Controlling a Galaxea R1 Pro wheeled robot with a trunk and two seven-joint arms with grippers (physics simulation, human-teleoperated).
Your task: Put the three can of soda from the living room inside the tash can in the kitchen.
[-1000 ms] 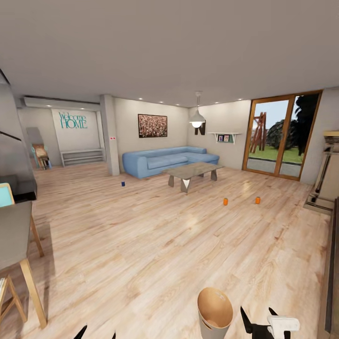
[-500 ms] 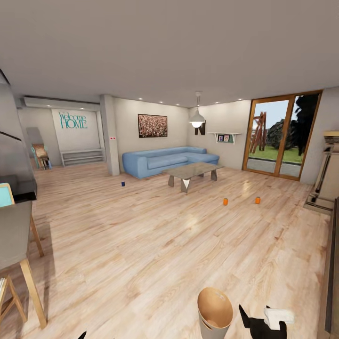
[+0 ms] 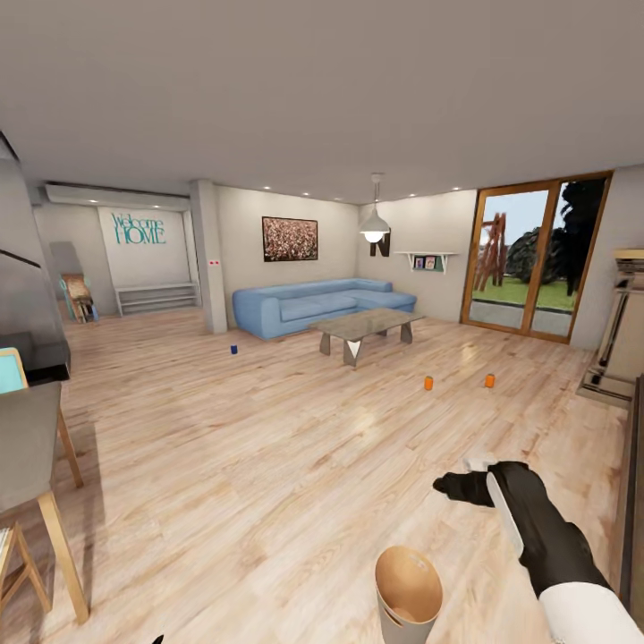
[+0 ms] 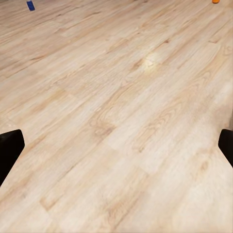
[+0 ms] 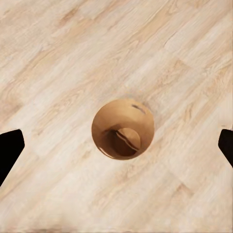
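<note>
Three small drink cans stand well apart on the light wood plank floor (image 3: 268, 465): the dark blue can (image 3: 233, 349) near the blue corner sofa (image 3: 313, 304), the two bright orange cans (image 3: 428, 383) on the near side of the grey low surface (image 3: 367, 324). None is collected.

The tapered bin with tan-brown inner wall (image 5: 123, 128) stands upright and empty directly below the right hand (image 5: 116, 145), fingers spread wide, holding nothing, judged a check of the bin's position.

The left hand (image 4: 116, 145) is likewise spread and empty. The head view cuts off the bin's base.
</note>
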